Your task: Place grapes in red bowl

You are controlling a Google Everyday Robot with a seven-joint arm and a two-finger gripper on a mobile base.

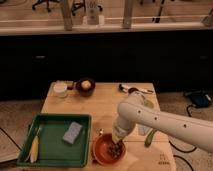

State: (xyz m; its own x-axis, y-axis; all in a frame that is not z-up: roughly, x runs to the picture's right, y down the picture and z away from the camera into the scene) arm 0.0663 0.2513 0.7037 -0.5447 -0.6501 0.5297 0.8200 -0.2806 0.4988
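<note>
The gripper sits low over the red bowl, directly over the grapes, which lie in the bowl; whether it grips them cannot be told. The step in hand appears to be release. The next move calls for a straight upward lift, leaving the grapes undisturbed.

At the front edge of the counter we see the wide bowl, with the grapes in its right half. The gripper hangs right over them, perhaps touching; we cannot tell. Just left of the bowl sits a tray, holding a sponge on its right and a cob on its left. At the back left stands a small bowl, with a cup beside it on the left.
</note>
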